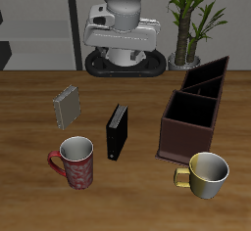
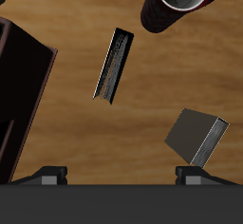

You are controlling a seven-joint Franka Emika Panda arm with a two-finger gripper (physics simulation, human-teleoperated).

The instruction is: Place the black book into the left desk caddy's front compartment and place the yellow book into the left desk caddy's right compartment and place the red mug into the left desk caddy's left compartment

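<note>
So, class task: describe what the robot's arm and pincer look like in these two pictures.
The arm is glossy white with rounded segments and dark grey joint sections, on a black base ring. The pincer shows only as a flat black body with two dark grey fingertips. No cables or markings are visible.

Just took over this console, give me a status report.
Gripper open, holding nothing. Black book upright on the table, left desk caddy holds none of the three. Nothing blocking the book.
</note>
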